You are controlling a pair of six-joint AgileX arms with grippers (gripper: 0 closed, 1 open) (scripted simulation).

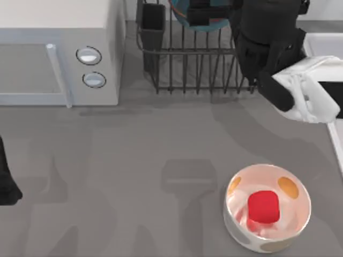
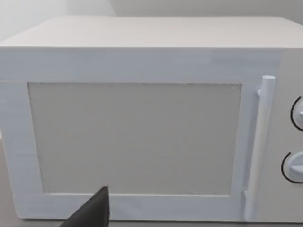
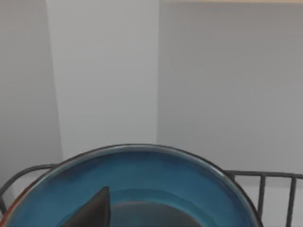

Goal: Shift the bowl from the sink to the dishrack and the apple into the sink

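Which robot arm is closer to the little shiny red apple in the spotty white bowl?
The right arm, though neither is close. It reaches over the dark wire dishrack, up-table from the glossy red apple. The left arm sits parked at the table's far left edge.

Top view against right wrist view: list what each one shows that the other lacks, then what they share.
Top view alone: the microwave, the white bowl with the apple inside it, the sink rim at the right edge, and the left arm parked at the left edge. Right wrist view alone: the pale wall behind the rack. Shared: the teal bowl at the dishrack, under the right arm.
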